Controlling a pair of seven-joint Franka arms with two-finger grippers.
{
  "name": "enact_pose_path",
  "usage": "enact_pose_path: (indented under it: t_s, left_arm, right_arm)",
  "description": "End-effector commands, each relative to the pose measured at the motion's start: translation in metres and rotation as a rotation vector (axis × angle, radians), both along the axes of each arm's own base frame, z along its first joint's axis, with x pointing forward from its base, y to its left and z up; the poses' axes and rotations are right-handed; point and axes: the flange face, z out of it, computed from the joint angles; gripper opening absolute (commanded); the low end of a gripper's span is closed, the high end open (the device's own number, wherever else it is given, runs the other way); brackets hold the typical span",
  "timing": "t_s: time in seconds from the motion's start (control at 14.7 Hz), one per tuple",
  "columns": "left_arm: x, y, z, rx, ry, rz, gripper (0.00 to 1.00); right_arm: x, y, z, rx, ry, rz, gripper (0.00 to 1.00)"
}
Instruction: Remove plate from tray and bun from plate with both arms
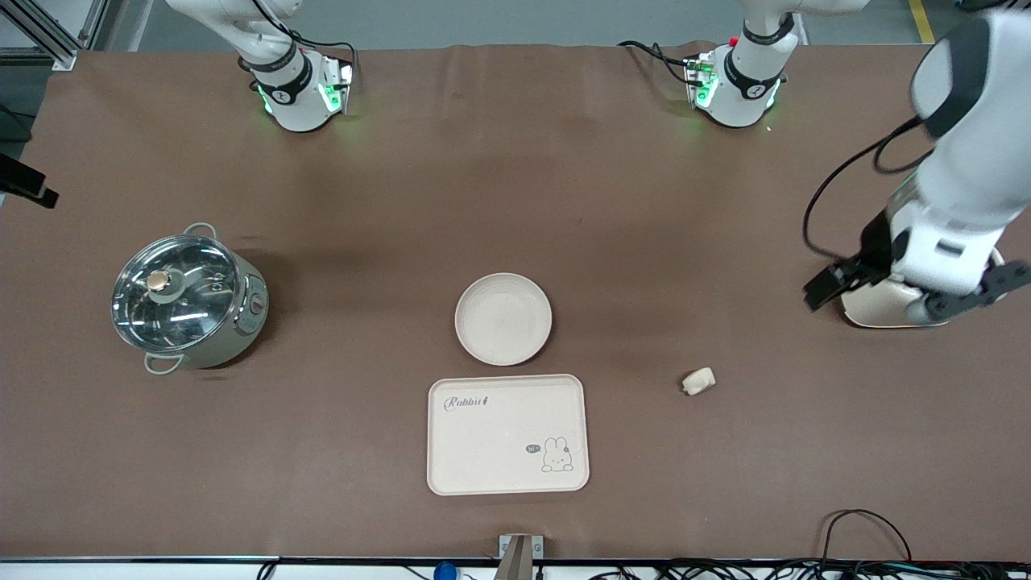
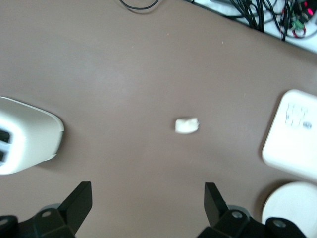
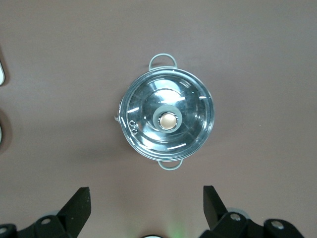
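The plate (image 1: 503,318) lies on the brown table just farther from the front camera than the rabbit tray (image 1: 507,433). The bun (image 1: 698,380) lies on the table toward the left arm's end from the tray. In the left wrist view, my left gripper (image 2: 146,201) is open and empty, up over bare table, with the bun (image 2: 186,125), the tray's corner (image 2: 292,134) and the plate's edge (image 2: 292,210) below. My right gripper (image 3: 146,203) is open and empty, high over the table between its base and the pot. It is mostly out of the front view, with its black fingers showing at the left edge.
A lidded steel pot (image 1: 187,298) stands toward the right arm's end and also shows in the right wrist view (image 3: 168,119). A white rounded object (image 1: 878,310) sits under the left arm's hand and also shows in the left wrist view (image 2: 27,136). Cables run along the table's front edge.
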Motion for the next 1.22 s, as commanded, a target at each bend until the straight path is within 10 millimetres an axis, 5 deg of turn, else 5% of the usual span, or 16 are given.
enact_pose_path:
  t_s: [0.0, 0.2, 0.48, 1.15]
  left_arm:
    - [-0.029, 0.032, 0.03, 0.031, 0.028, -0.115, 1.0]
    - [-0.057, 0.047, 0.048, 0.033, 0.104, -0.187, 1.0]
    - [-0.081, 0.035, 0.06, 0.05, 0.105, -0.232, 1.0]
    - [-0.079, 0.045, 0.067, 0.042, 0.116, -0.297, 1.0]
  right_arm:
    - [0.006, 0.015, -0.005, 0.01, 0.013, 0.02, 0.98]
    - [0.008, 0.025, -0.008, 0.012, 0.015, 0.038, 1.0]
    - [0.003, 0.025, -0.008, 0.017, 0.04, 0.035, 1.0]
    - [-0.001, 0.04, -0.006, 0.023, 0.067, 0.063, 1.0]
